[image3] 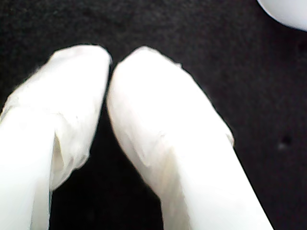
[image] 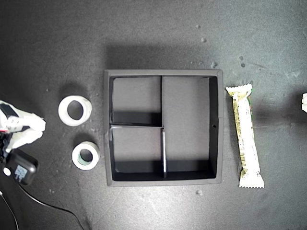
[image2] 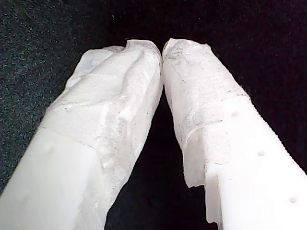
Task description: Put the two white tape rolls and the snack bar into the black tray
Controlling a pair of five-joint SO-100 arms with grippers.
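White tape rolls (image: 75,110) (image: 86,155), rigid light rings, best pinched across the wall; my first gripper (image2: 162,50) and second gripper (image3: 109,60) closed, empty.

A lab-style robot test bench: a dark speckled mat (image: 153,38) with a staged black tray (image: 163,72).

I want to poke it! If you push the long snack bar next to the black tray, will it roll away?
Probably not: the snack bar lies flat on the dark mat, so it would likely slide or spin. Its wrapper looks smooth, maybe slippery to grip. The crimped ends would likely bend easily.
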